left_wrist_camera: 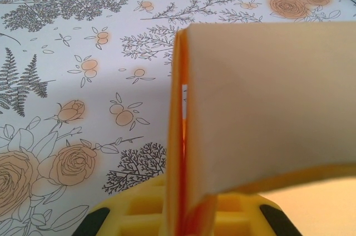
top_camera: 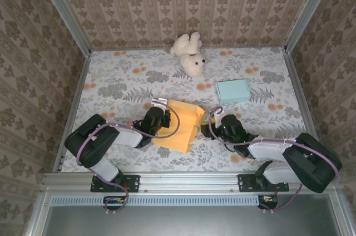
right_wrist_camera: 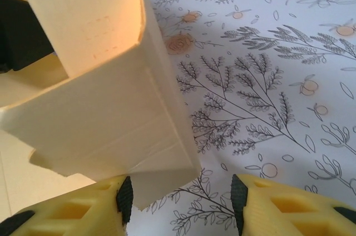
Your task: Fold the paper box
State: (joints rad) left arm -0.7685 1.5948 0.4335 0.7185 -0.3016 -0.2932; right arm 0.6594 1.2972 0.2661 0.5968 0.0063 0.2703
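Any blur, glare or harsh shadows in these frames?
Top external: even light, sharp, only soft shadows. Left wrist: the paper box is close to the lens and soft; the tablecloth is crisp. Right wrist: sharp, warm orange glow on the box fold.

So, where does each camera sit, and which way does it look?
Top external: above and behind the arms, looking down at the table; both arms show.
Left wrist: on the left arm, looking over the left gripper, shut on the paper box.
Right wrist: on the right arm, looking over the open right gripper.
All three share the paper box.
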